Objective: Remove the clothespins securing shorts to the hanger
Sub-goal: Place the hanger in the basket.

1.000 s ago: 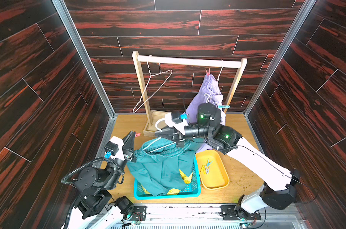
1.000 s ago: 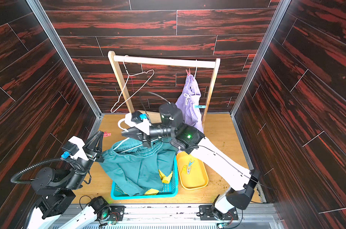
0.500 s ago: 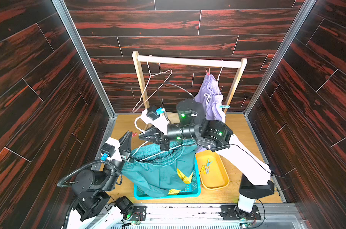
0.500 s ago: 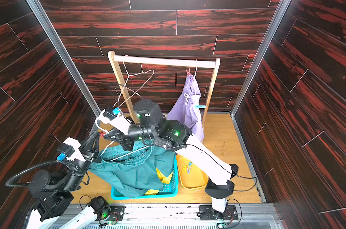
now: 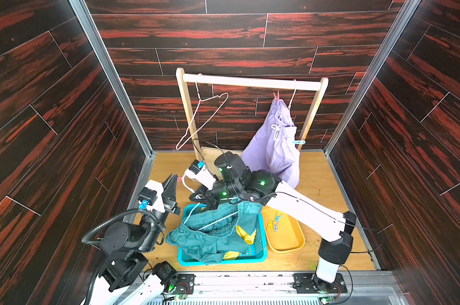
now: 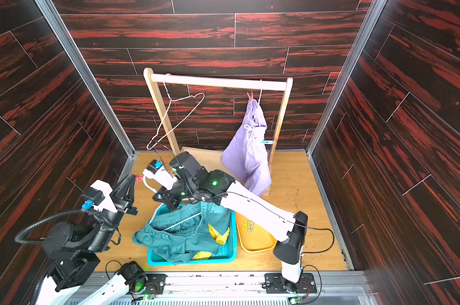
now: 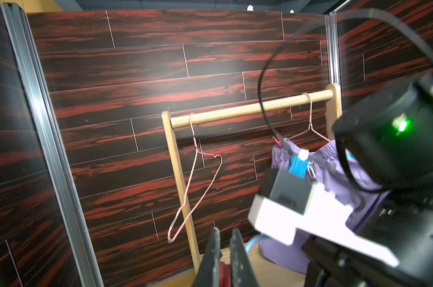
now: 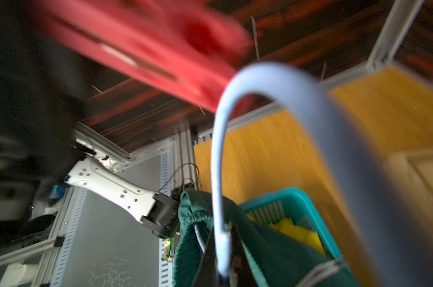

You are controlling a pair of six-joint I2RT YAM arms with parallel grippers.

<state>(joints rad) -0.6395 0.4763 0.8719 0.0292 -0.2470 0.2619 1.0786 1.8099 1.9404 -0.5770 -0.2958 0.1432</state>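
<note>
Both top views: bright, even light, sharp throughout, soft shadows on the counter [image 5: 316,184], wide-angle bowing at the edges. Left wrist view: pale sheen on the wall [image 7: 145,104]; near arm housing [image 7: 309,218] overexposed and soft. Right wrist view: clothespin [image 8: 145,47] and hanger [image 8: 272,82] heavily blurred.

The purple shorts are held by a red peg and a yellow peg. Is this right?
No. The second is a light blue peg, not yellow; both top views show it at the side of the purple shorts, the red peg above.
</note>
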